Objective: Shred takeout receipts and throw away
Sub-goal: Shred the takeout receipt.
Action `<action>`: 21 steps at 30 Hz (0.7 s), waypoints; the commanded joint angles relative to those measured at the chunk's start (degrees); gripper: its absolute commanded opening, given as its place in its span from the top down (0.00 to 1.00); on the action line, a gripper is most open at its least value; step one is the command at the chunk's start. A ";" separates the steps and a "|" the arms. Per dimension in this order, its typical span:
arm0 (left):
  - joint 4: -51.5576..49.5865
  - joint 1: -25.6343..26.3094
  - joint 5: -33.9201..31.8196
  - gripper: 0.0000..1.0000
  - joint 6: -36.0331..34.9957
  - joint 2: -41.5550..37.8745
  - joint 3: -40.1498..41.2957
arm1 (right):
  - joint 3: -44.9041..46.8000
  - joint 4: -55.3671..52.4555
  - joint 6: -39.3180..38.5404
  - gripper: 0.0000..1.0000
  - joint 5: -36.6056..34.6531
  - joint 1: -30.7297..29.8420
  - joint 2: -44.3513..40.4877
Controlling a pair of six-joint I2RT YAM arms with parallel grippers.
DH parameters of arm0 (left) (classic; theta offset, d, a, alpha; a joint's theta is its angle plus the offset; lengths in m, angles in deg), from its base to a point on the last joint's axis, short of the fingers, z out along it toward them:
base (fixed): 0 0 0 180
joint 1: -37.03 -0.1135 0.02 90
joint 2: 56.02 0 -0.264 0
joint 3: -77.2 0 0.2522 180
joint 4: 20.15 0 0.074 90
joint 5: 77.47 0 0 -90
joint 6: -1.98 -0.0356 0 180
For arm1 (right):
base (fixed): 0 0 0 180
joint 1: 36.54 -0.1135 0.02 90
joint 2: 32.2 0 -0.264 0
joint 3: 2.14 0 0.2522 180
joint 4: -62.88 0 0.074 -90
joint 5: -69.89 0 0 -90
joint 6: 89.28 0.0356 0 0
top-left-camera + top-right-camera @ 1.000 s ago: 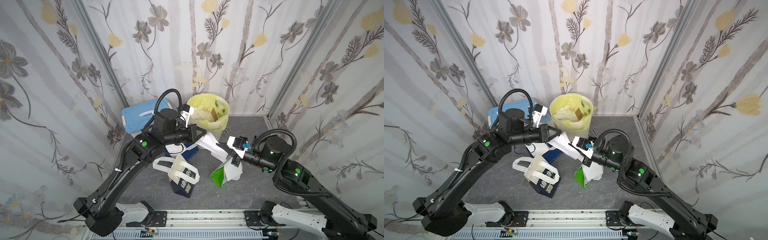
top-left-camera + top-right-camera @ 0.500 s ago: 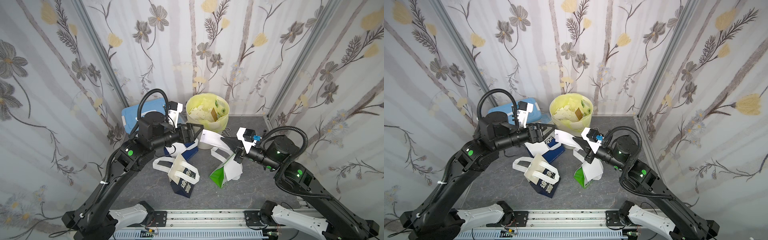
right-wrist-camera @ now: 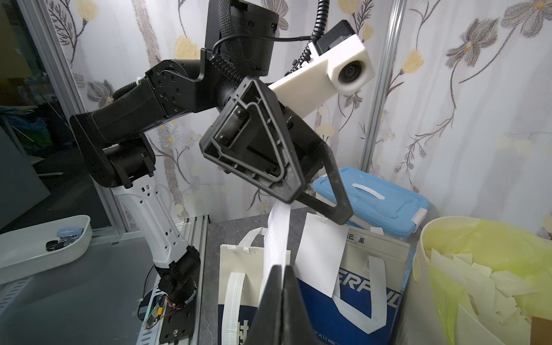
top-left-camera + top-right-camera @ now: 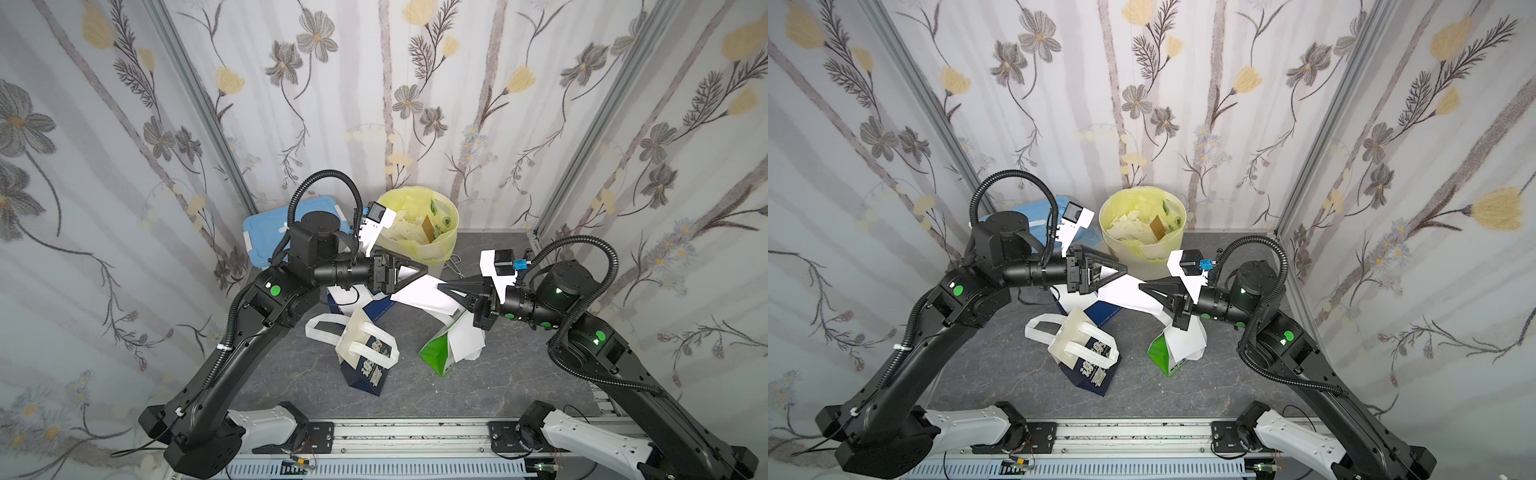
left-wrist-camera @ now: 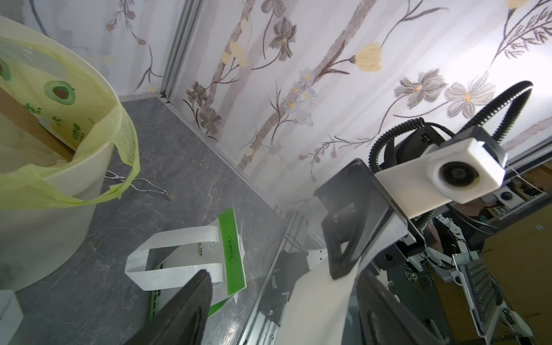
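Floral-papered booth, grey table point(image 4: 291, 374): one receipt point(image 4: 424, 296) hung in the air between two arms.
One end of the white sheet was clamped in the right fingers point(image 4: 461, 291), which were pressed together on it. The left fingers point(image 5: 191, 301) stood apart, with the sheet's other end in the gap between them. A navy bag point(image 4: 368, 370) and a green-and-white bag point(image 4: 434, 353) lay on the table nearby. Behind stood a bin point(image 4: 440, 249) lined in yellow-green, holding paper scraps, with a blue box point(image 4: 262, 232) beside it.

right hand point(image 3: 282, 268) pinching receipt point(image 3: 276, 236), left hand point(image 3: 315, 209) spread wide
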 commanded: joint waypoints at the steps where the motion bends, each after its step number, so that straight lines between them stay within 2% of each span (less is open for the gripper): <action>1: 4.78 -0.03 6.15 0.34 1.87 -0.32 1.21 | -0.72 1.86 2.84 1.00 2.23 0.48 0.70; 7: 6.19 -0.03 6.94 0.60 3.19 -0.45 2.34 | -2.32 0.49 3.49 1.00 2.58 0.60 2.46; 11: 8.11 -0.02 6.97 0.70 4.25 -0.34 2.70 | -3.05 -0.47 3.48 1.00 2.93 0.61 3.47; 17: 11.34 0.01 7.39 0.79 6.15 -0.52 4.06 | -3.75 -1.15 3.42 1.00 2.85 0.57 4.60; 21: 10.91 -0.03 7.87 0.95 6.27 -0.30 4.02 | -4.10 -1.14 3.56 1.00 2.54 0.58 5.06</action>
